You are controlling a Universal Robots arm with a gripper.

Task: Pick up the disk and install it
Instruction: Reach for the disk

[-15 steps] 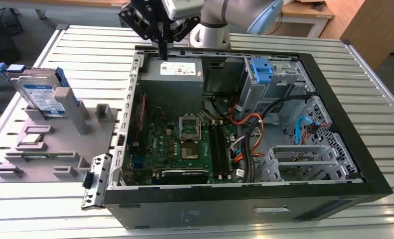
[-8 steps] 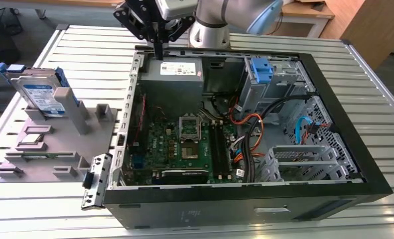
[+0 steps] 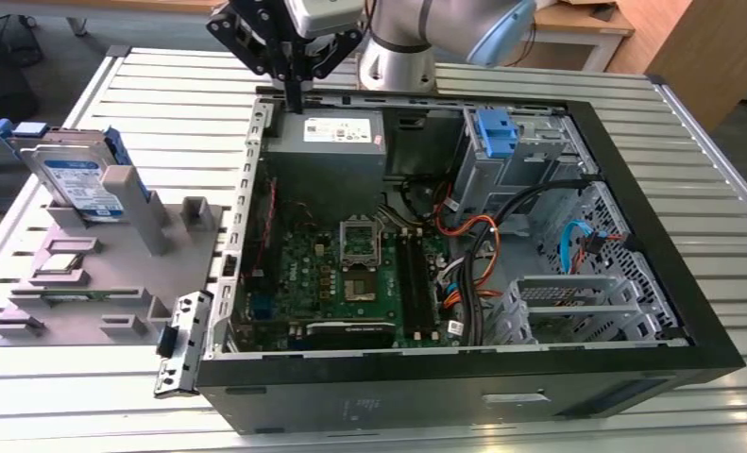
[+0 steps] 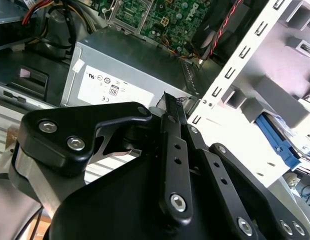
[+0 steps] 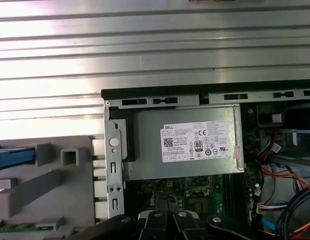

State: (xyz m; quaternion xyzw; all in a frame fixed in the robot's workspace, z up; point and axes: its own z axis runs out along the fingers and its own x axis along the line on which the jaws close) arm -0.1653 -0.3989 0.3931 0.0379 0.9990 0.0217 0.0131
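One open computer case (image 3: 474, 401) occupied the lower and middle exterior view, loose cables (image 3: 505, 209) crossing beside its drive bay (image 3: 524, 151); these could snag a drive on insertion. At the middle left, the disk (image 3: 77, 179) stood on edge in a grey fixture (image 3: 96, 283), well apart from the gripper (image 3: 294, 109). At top centre, the gripper hung just above the power supply (image 3: 329, 132), fingers (image 3: 294, 92) closed together on nothing; a low sideways move risked striking the case wall
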